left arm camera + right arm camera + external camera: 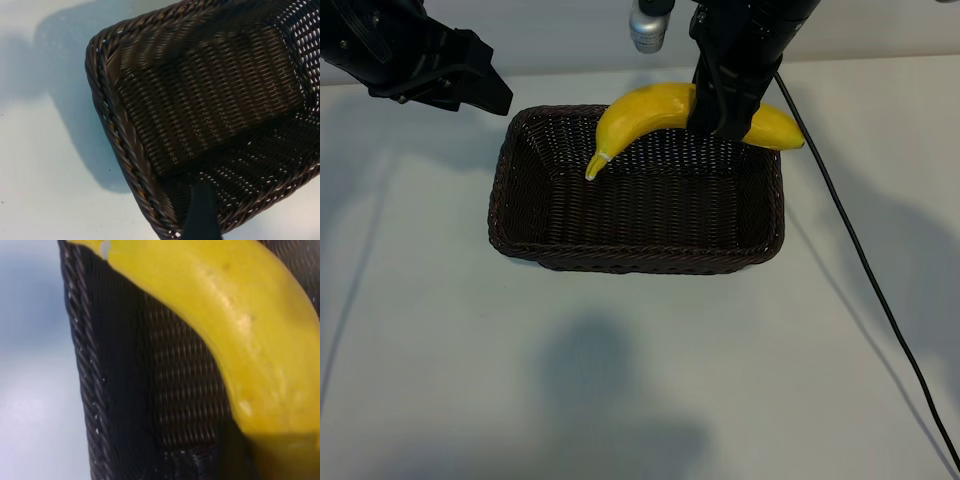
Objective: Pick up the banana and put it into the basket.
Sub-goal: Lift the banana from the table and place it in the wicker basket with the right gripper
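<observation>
Banana (650,108): clamped mid-length by right gripper (728,118), long axis along basket's (620,250) far rim (stem tip inside); left gripper (485,88) spread, idle.

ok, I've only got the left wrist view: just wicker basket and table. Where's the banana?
Observer: The banana is held in the right gripper, over the basket's far rim.
Operator: In the basket yet?
Observer: No. Its pale stem end dips over the inside, while the other end sticks out past the far right corner.
Operator: Where's my left gripper?
Observer: The left gripper hangs open near the basket's far left corner, holding nothing.
Operator: Basket empty?
Observer: Yes, only bare weave shows inside it.
</observation>
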